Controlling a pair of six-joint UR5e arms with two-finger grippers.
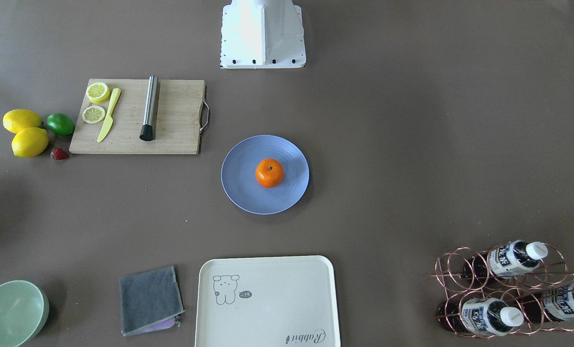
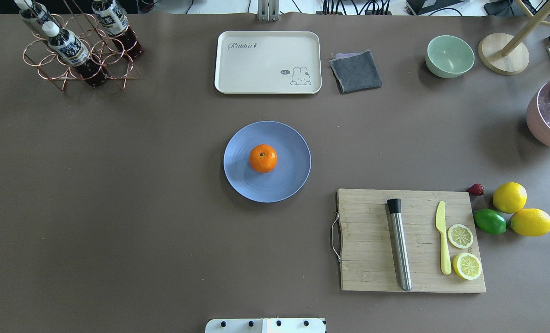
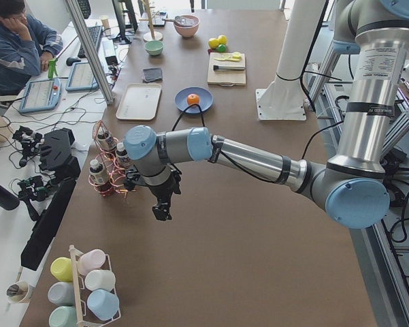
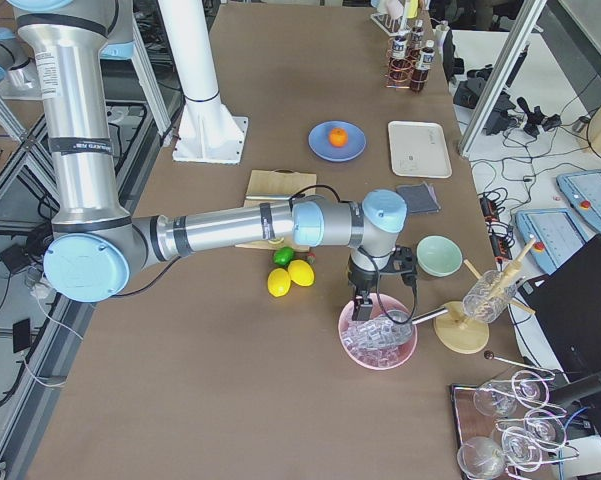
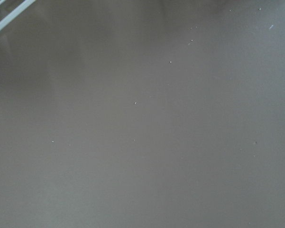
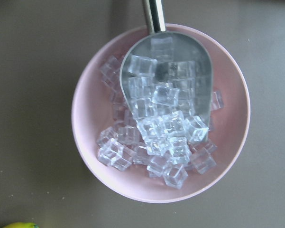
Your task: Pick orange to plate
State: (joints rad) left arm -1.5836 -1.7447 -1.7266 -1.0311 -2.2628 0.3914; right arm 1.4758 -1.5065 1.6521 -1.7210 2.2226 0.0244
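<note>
Ice bowl [image 6: 83,118] under right end effector [image 4: 363,305], bottle rack [image 3: 112,167] beside left end effector [image 3: 162,212]; grips: both empty, open or closed cannot tell. Distant orange [image 2: 263,158] sits stem-up on plate [image 2: 242,180].

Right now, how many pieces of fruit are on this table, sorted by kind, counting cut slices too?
Orange: 1
Whole lemons: 2
Lime: 1
Strawberry: 1
Lemon slices: 2
Total: 7
</note>
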